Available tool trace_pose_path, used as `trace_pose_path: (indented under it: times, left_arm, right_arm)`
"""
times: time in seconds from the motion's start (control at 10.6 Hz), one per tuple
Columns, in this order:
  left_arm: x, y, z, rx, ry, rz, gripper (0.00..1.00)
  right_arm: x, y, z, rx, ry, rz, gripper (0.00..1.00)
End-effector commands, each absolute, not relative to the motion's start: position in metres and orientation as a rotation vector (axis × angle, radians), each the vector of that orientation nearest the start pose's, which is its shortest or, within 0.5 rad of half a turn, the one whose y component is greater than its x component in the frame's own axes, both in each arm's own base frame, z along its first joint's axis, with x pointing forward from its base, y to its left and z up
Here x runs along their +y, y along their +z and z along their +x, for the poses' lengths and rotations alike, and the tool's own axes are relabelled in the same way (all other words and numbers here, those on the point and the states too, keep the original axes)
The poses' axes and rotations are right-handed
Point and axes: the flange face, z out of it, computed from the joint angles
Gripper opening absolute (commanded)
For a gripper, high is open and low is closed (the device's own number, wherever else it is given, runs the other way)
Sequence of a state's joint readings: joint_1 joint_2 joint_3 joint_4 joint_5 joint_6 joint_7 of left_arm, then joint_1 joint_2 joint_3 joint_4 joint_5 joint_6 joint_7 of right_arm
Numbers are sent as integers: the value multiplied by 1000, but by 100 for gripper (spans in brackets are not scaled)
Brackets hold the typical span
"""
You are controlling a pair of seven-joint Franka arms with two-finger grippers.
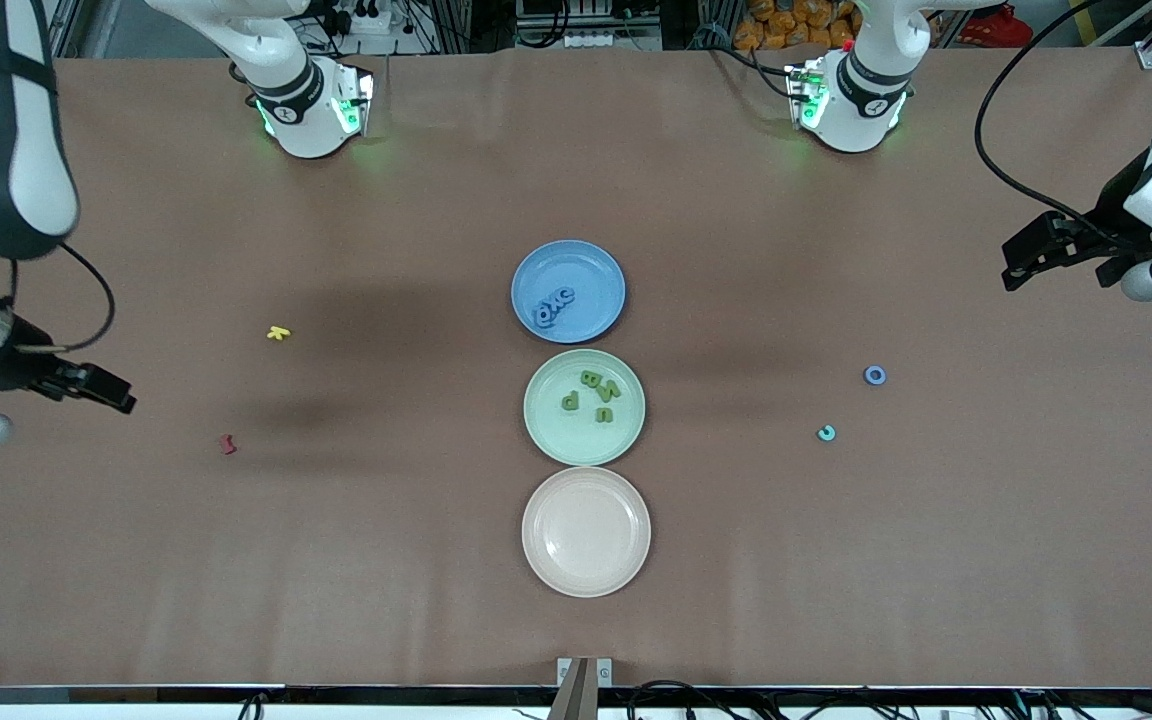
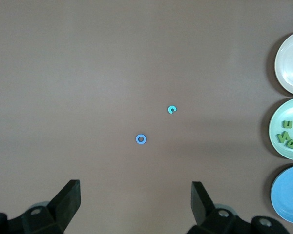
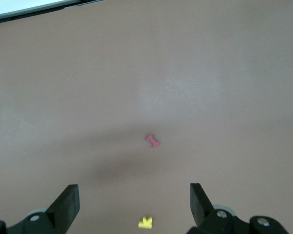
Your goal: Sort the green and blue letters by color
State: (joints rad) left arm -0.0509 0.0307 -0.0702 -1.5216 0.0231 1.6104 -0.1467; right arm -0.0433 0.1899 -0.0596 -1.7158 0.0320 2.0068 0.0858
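Letters (image 1: 553,303) "p x c", blue plate (image 1: 596,268)

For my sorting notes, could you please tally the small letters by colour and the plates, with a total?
Green letters, in the green plate: 4
Blue letters: those in the blue plate overlap and cannot be counted; 1 blue ring letter on the table
Teal letter: 1
Yellow letter: 1
Red letter: 1
Plates, including the pale plate: 3
Total, without the blue pile: 11

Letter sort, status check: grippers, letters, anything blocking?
Left gripper and right gripper open, empty, left parked at its table end, right moving. Blue letters on blue plate, green letters on green plate. Blue O and teal C loose. Nothing blocking.
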Motion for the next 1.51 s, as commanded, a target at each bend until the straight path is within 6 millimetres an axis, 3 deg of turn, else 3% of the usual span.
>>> trace_pose_path:
  times: [0.0, 0.19, 0.38, 0.66, 0.94, 1.22, 1.41]
  left_arm:
    - [-64, 640, 559, -34, -93, -3150, 100]
    - [-64, 644, 554, -31, -76, -3149, 100]
    - [-64, 644, 551, -29, -48, -3145, 100]
    - [-69, 649, 549, -10, -39, -3140, 100]
    - [-69, 654, 549, -8, -57, -3135, 100]
    - [-64, 650, 547, -11, -7, -3132, 100]
    - [-63, 657, 547, -13, -30, -3135, 100]
  right_arm:
    - [-59, 559, 616, 287, -123, -3116, 100]
    - [-49, 599, 603, 275, -137, -3116, 100]
    - [-55, 631, 581, 292, -161, -3108, 100]
    - [-50, 668, 562, 286, -161, -3100, 100]
    - [-50, 658, 554, 292, -77, -3095, 100]
    - [-48, 665, 555, 287, -105, -3091, 100]
    - [-49, 664, 555, 291, -100, -3091, 100]
